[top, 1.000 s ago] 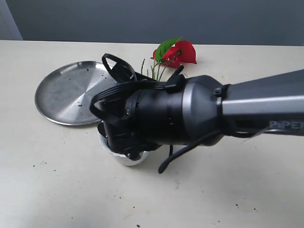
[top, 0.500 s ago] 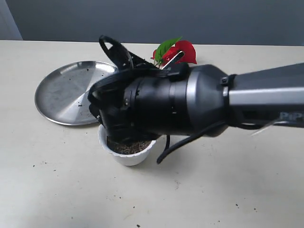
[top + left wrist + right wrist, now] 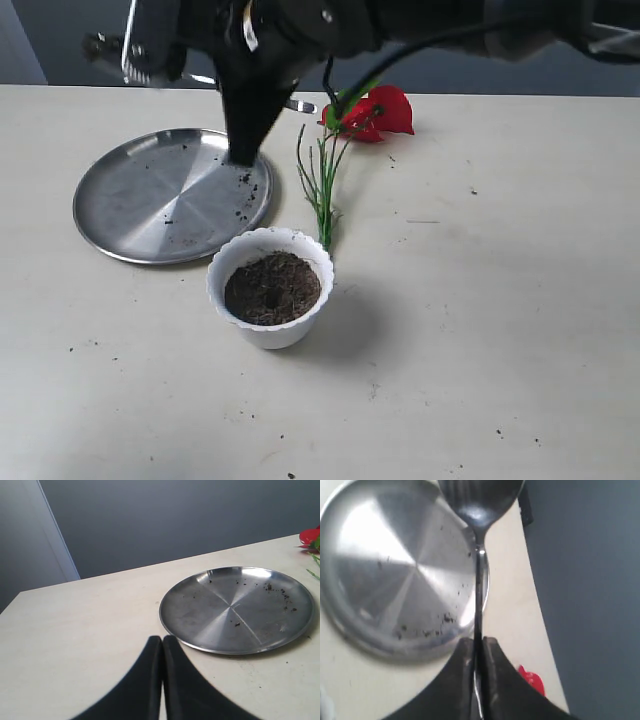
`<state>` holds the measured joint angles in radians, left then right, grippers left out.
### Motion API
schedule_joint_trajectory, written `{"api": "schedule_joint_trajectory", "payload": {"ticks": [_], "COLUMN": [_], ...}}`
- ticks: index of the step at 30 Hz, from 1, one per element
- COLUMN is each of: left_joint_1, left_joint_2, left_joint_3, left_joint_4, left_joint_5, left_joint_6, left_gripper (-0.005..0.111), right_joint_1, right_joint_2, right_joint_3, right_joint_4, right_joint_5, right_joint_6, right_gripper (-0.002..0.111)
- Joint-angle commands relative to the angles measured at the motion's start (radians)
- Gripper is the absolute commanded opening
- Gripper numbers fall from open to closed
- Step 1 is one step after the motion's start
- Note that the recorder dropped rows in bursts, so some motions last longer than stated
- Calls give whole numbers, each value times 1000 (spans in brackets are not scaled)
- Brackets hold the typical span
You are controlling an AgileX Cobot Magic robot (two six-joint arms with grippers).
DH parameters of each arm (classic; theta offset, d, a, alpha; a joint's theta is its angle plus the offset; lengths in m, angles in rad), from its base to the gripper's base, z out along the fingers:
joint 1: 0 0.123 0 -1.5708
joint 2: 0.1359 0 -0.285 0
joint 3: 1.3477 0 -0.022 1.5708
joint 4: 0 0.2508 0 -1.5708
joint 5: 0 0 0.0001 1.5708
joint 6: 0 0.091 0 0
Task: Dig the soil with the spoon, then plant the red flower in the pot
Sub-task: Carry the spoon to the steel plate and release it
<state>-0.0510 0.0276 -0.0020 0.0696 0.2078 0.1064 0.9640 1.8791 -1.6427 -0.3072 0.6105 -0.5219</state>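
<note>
**Right end effector** [image 3: 478,647]: narrow. The fingers are clamped on the thin handle of the spoon [image 3: 479,580]. In the right wrist view the spoon bowl is blurred and cut off by the frame edge. In the exterior view the right arm [image 3: 300,30] is cropped by the top edge. Its gripper, wrist and part of the forearm show, with a dark tapered end pointing down over the far right rim of the steel plate [image 3: 130,200]. The spoon cannot be made out with certainty there.

**Left end effector** [image 3: 162,641]: fingers pressed together, nothing between them. It sits near the plate's left side and does not appear in the exterior view.

**Pot** [image 3: 270,335]: upright on the bench [image 3: 500,300], near centre, just beside the plate's near right edge. The soil [image 3: 290,280] fills it and has a small dark hole in the middle. Loose crumbs lie on the plate and the bench.

**Red flower** [image 3: 385,108]: lying on the bench at the far side, right of the plate. A cable partly covers the blooms and leaf. The stem ends reach the pot's far right rim; contact cannot be determined. The left wrist view shows part of the red bloom with green leaf and stems at the frame edge.
</note>
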Motion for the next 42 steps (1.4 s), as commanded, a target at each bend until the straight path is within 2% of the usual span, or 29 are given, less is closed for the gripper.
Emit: {"api": "schedule_joint_trajectory", "payload": {"ticks": [1, 6, 10, 17, 23, 29, 31, 32, 36, 42], "left_joint_1": [-2, -2, -2, -2, -2, -2, -2, -2, -2, -2], "left_joint_2": [-4, -4, -4, -4, -4, -4, -4, -4, -4, -4], "left_joint_3": [2, 2, 2, 2, 2, 2, 2, 2, 2, 2], "left_joint_4": [1, 1, 1, 1, 1, 1, 1, 1, 1, 1], "left_joint_5": [-7, -7, -7, -5, -7, -7, -7, -7, -7, -7], "left_joint_6": [-5, -5, -5, -5, -5, -5, -5, -5, -5, -5], "left_gripper": [0, 0, 0, 0, 0, 0, 0, 0, 0, 0], "right_joint_1": [-81, -128, -136, -136, -136, -136, -136, -136, -136, -138], "right_joint_2": [109, 270, 392, 599, 677, 728, 729, 729, 729, 695], "right_joint_3": [-152, -327, -435, -606, -704, -707, -707, -707, -707, -707], "right_joint_4": [307, 616, 680, 731, 691, 622, 620, 620, 620, 626], "right_joint_5": [-49, -27, 50, 206, 206, 200, 188, 183, 163, 135], "right_joint_6": [46, 48, 48, 91, 115, 142, 142, 142, 172, 241], "right_gripper": [-1, -1, -1, -1, -1, -1, 3, 13, 29, 32]}}
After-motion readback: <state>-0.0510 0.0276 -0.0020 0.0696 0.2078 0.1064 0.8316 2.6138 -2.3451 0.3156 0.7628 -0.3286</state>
